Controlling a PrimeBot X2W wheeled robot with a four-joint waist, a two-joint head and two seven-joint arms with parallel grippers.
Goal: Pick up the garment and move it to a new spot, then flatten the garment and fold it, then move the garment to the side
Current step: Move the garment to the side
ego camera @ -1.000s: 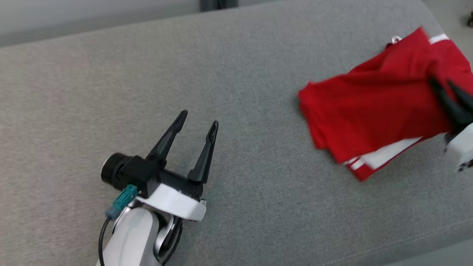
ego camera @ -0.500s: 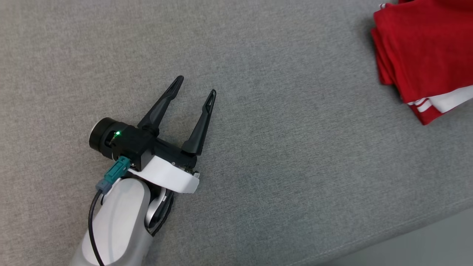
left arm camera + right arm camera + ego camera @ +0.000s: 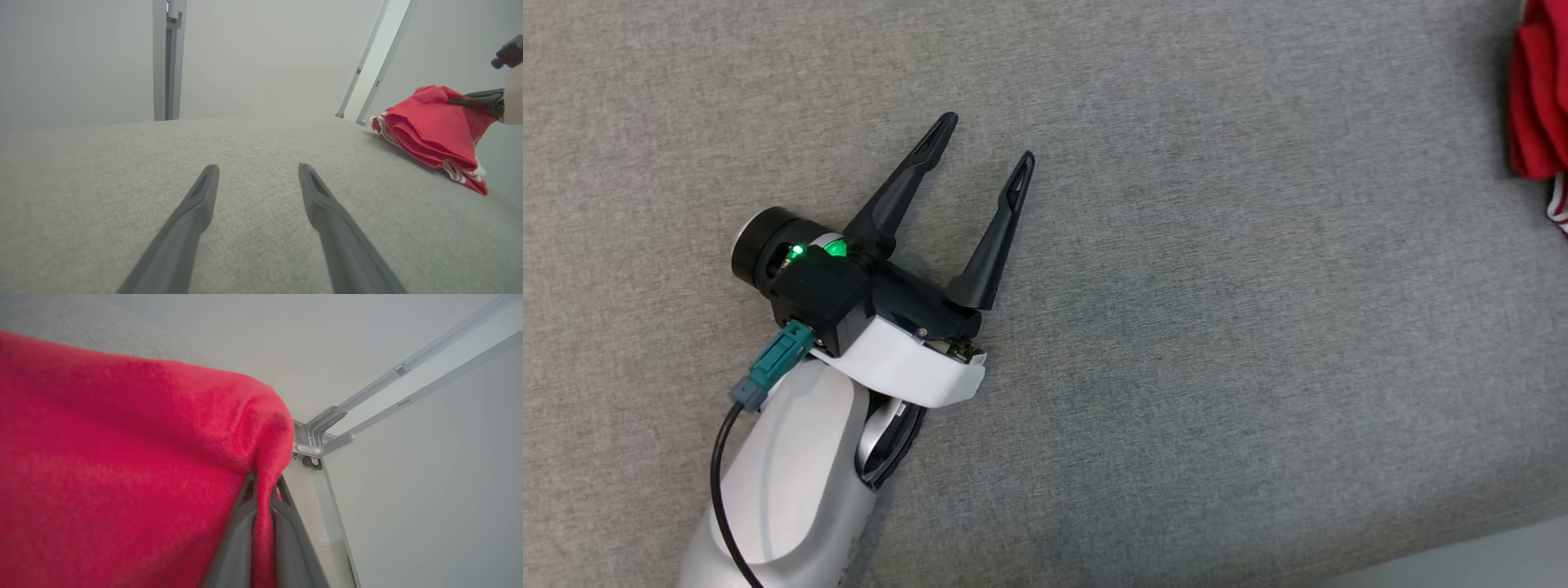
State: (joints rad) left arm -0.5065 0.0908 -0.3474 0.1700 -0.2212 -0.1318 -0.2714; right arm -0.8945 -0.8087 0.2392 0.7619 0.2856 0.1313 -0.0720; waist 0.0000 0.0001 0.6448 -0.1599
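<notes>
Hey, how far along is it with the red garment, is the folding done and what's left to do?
Done, it seems: the red garment shows stacked folded layers. In hand: the right gripper is shut on a pinch of it, near the edge of the grey surface, so this looks like the move aside. Left: set it down and let go. The left gripper is open, holding nothing.
</notes>
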